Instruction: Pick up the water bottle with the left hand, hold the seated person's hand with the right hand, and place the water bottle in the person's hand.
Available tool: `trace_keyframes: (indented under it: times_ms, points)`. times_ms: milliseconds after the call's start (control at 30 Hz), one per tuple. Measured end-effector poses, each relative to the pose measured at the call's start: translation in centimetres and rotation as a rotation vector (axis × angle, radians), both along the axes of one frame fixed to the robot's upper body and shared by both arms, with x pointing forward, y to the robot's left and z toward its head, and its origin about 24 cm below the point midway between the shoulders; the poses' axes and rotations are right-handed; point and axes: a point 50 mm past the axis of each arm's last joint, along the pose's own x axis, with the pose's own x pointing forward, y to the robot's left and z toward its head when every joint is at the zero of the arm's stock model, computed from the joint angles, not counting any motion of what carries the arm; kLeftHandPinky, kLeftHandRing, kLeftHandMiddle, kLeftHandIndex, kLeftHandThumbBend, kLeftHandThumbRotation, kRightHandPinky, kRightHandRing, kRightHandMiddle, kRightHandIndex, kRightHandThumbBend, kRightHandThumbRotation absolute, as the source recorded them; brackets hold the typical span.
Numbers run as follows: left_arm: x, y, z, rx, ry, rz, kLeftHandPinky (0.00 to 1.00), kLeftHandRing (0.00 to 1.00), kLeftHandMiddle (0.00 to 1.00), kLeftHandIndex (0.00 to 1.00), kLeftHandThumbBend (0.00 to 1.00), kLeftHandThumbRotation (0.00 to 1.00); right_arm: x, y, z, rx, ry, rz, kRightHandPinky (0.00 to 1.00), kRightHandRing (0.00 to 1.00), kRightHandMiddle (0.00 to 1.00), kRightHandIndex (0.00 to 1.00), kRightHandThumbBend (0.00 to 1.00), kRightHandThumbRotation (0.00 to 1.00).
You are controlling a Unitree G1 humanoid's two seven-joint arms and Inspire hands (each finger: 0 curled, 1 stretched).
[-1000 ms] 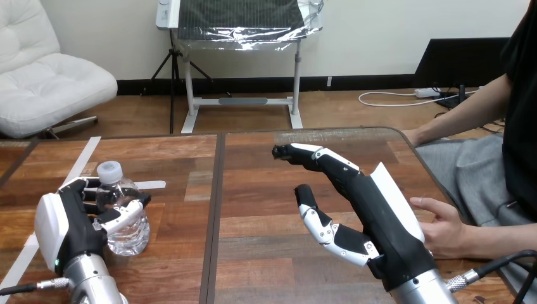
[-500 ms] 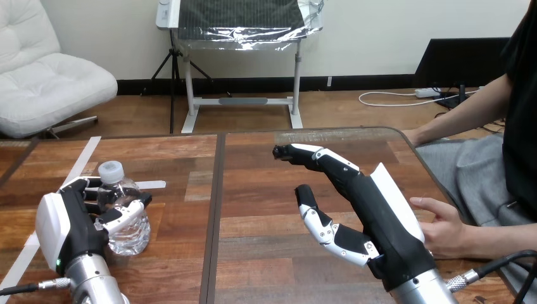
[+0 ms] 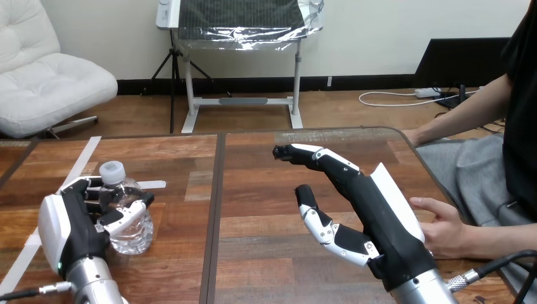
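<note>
Left robot hand (image 3: 68, 229), gripping water bottle (image 3: 131, 228), edged right.

The light is bright and even; it seems to come from above. The wooden table (image 3: 266, 253) shines pale along its far edge. Little bright spots glint on the water bottle (image 3: 138, 233) by the left edge.

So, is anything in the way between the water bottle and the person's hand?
Only the robot's own right hand, open, sits between the water bottle in the left hand and the person's hand.
</note>
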Motion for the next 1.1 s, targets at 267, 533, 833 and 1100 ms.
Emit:
trace_keyframes:
  times_ms: [267, 533, 833, 1100]
  points:
    - [-0.7, -0.8, 0.0, -0.087, -0.052, -0.042, 0.42, 0.44, 0.47, 0.51, 0.64, 0.00, 0.0, -0.1, 0.0, 0.000, -0.003, -0.002, 0.72, 0.77, 0.79, 0.78, 0.03, 0.00]
    - [-1.4, -2.0, 0.0, -0.168, -0.076, -0.091, 0.42, 0.43, 0.46, 0.50, 0.67, 0.00, 0.0, -0.1, 0.0, -0.004, -0.003, -0.002, 0.69, 0.77, 0.79, 0.79, 0.03, 0.00]
    - [-2.5, -3.6, -0.1, -0.273, -0.087, -0.162, 0.46, 0.45, 0.46, 0.50, 0.67, 0.00, -0.1, -0.2, 0.0, -0.014, -0.001, -0.001, 0.70, 0.79, 0.81, 0.79, 0.03, 0.00]
    - [-3.5, -5.0, -0.3, -0.333, -0.090, -0.215, 0.44, 0.44, 0.46, 0.49, 0.65, 0.00, -0.1, -0.3, -0.1, -0.014, 0.000, 0.000, 0.69, 0.78, 0.82, 0.81, 0.04, 0.00]
